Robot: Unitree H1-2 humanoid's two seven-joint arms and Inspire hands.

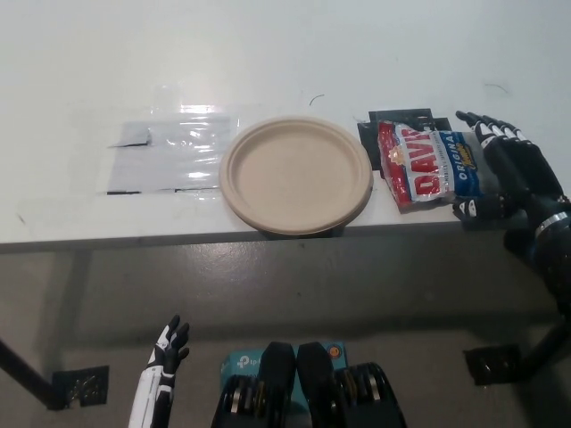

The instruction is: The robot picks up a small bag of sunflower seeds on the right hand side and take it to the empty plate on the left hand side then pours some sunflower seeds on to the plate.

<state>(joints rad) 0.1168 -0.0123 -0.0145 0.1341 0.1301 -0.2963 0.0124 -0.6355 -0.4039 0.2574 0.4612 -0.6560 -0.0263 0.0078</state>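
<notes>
Right hand (510, 169) fingers (482, 125) are spread apart and draped over the right end of the seed bag (428, 165), with a lower digit at the near-right corner by the table edge. Not clamped that I can see; the bag lies flat on the table (268, 53), so I'd call it a pre-grasp, nothing held.

Risks from here:
- Bag is flat and slick-looking. If the fingers close on top rather than under an edge, they'll likely just press or slide it, not lift it.
- Bag sits close to the near table edge. A push toward the near side could tip it off.
- Grip is at one end only; if lifted that way the bag will hang and swing, and the open end's orientation can't be told from here, so seeds could spill early.
- Plate (296, 174) is just left of the bag and overhangs the near edge slightly; a dragging bag could nudge it.

Bag sits left of and partly under the fingers, on black tape marks (406, 119). Left hand (166, 349) rests low, below the table, fingers apart, well clear.
</notes>
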